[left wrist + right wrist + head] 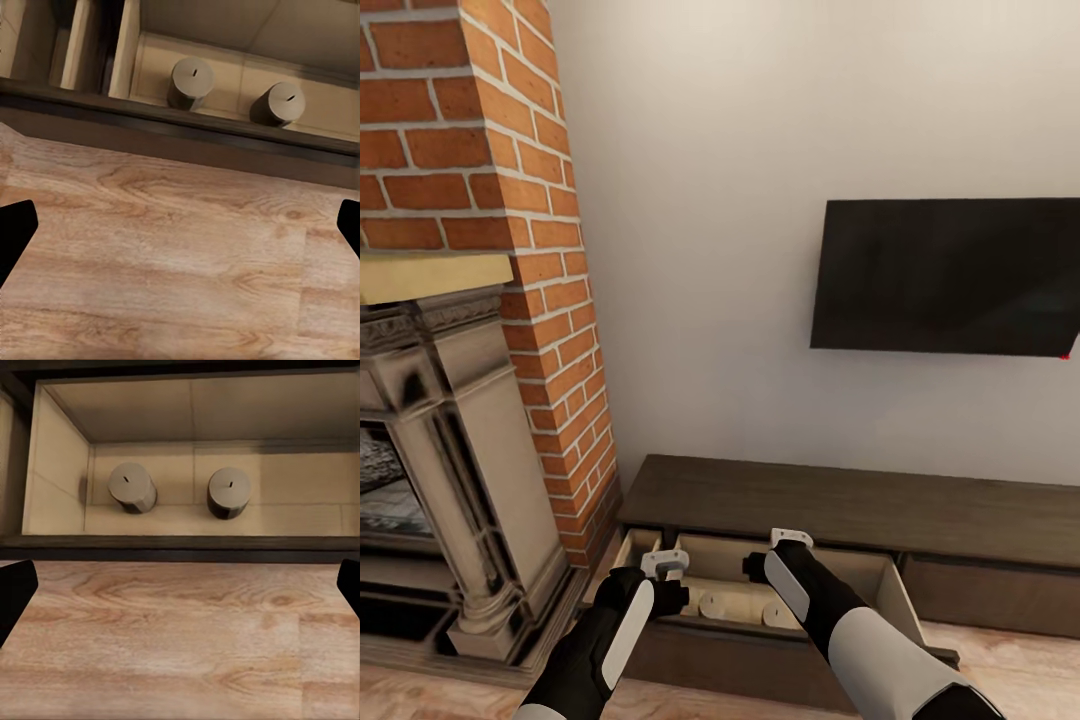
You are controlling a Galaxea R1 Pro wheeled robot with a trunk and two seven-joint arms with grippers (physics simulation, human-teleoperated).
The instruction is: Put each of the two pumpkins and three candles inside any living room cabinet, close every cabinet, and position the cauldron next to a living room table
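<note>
The long dark cabinet (840, 500) stands against the wall with a compartment pulled open, its pale beige inside showing. Two stubby candles (712, 605) (772, 612) stand upright side by side in it, also seen as candles (191, 79) (279, 101) and candles (132, 486) (229, 492). My left gripper (663, 568) (180, 232) hovers open over the floor just in front of the compartment's dark front edge (187, 135). Beside it, my right gripper (772, 553) (180, 589) is open and empty above the same front edge (180, 551). The pumpkins and the cauldron are out of view.
A stone fireplace (450, 440) with a brick chimney (480, 150) rises close on the left of the cabinet. A black TV (950, 275) hangs on the wall above it. The open compartment's side panel (915, 610) juts out over the wooden floor (1010, 650).
</note>
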